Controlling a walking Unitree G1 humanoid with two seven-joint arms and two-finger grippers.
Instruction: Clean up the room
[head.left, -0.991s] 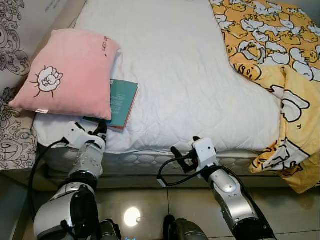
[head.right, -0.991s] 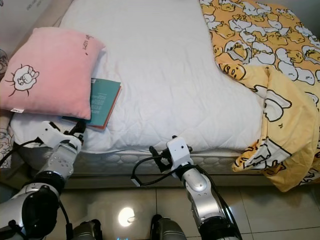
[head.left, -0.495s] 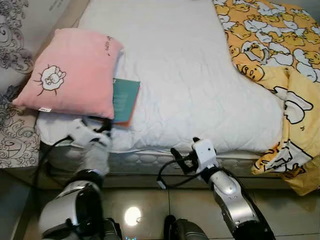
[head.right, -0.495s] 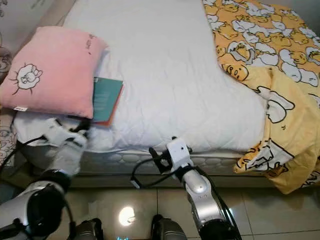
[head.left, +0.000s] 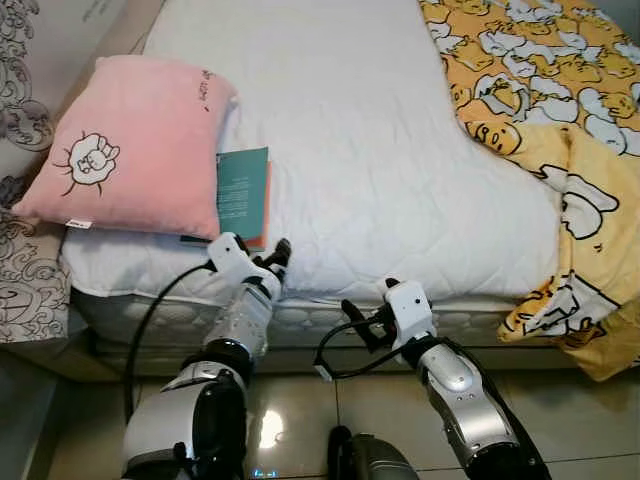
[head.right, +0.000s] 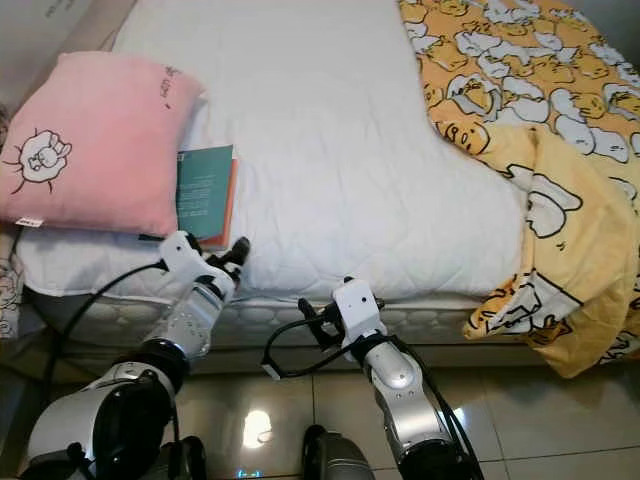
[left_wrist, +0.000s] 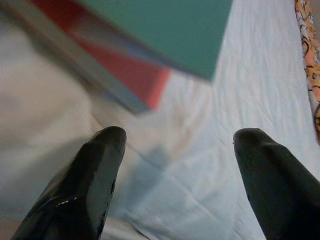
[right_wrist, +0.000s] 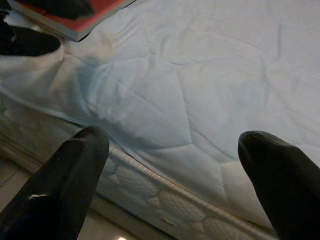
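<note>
A teal book (head.left: 243, 192) with an orange-red underside lies on the white bed (head.left: 350, 130), its left side tucked under a pink pillow (head.left: 130, 145). My left gripper (head.left: 274, 256) is open at the bed's front edge, just short of the book's near corner. In the left wrist view the book (left_wrist: 150, 30) lies beyond the spread fingers (left_wrist: 95, 175), untouched. My right gripper (head.left: 356, 318) is open and empty, lower down in front of the mattress side. The right wrist view looks along the quilted sheet to the book's corner (right_wrist: 75, 22).
A yellow duck-print blanket (head.left: 560, 120) covers the bed's right side and hangs over its front right corner. Grey patterned fabric (head.left: 25, 290) stands left of the bed. Glossy tiled floor (head.left: 300, 400) runs below the mattress edge.
My left arm has swung right, from below the pillow to the book's near corner at the bed edge. The right arm has stayed put. The view shifted slightly.
</note>
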